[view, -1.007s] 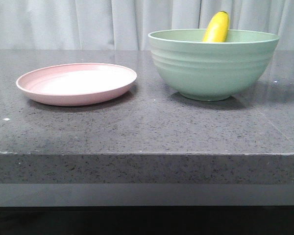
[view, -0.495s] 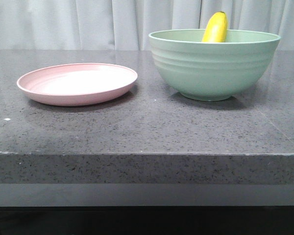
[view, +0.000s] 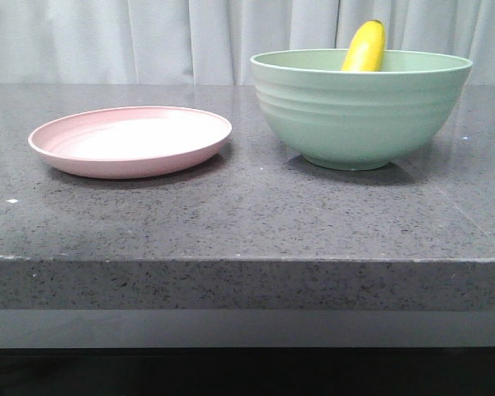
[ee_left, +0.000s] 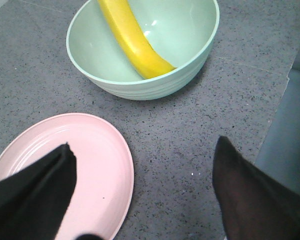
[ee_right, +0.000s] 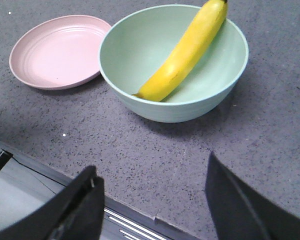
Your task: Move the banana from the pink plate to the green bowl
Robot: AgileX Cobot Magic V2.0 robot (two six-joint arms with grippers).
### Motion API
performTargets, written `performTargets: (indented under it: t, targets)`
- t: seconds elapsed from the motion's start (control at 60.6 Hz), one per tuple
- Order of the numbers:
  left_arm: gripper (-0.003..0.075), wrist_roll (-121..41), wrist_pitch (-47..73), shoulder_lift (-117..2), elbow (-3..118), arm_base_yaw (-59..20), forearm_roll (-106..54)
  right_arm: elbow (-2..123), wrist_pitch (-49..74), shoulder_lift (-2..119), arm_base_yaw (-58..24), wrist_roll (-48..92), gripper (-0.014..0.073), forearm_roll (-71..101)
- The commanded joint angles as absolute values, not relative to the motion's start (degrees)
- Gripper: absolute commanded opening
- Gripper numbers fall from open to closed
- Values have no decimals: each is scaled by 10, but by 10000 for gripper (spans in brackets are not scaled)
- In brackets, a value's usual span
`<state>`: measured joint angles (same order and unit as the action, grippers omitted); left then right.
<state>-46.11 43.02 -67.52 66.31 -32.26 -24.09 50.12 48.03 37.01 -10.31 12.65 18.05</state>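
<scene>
Presently, the curved glossy yellow banana [ee_right: 182, 55] is found leaning inside the deep ribbed mint-green bowl [view: 360, 111] (one end above the rim). Both claws, left claw [ee_left: 142, 192] and right claw [ee_right: 152, 202], are spread, empty.

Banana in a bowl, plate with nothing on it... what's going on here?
Nothing is being handled right now. The banana lies inside the green bowl, leaning against its wall with one end poking above the rim. The pink plate beside it holds nothing. Both of the robot's claws, the left claw and the right claw, are open, holding nothing, and hang above the dark stone table, apart from the bowl. The move from plate to bowl looks done.
</scene>
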Motion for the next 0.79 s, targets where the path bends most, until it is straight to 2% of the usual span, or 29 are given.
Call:
performTargets:
  t: [0.0, 0.165, 0.314, 0.776]
  targets:
    - [423, -456, 395, -663, 680, -327, -256, 514, 433, 368, -102, 127, 364, 187]
    - [164, -456, 395, -663, 680, -327, -256, 514, 434, 368, -102, 127, 119, 193]
    - [-18, -456, 395, -663, 680, -327, -256, 514, 435, 368, -102, 127, -60, 199]
    - [-20, -456, 393, -663, 675, -328, -265, 514, 460, 368, -102, 127, -69, 202]
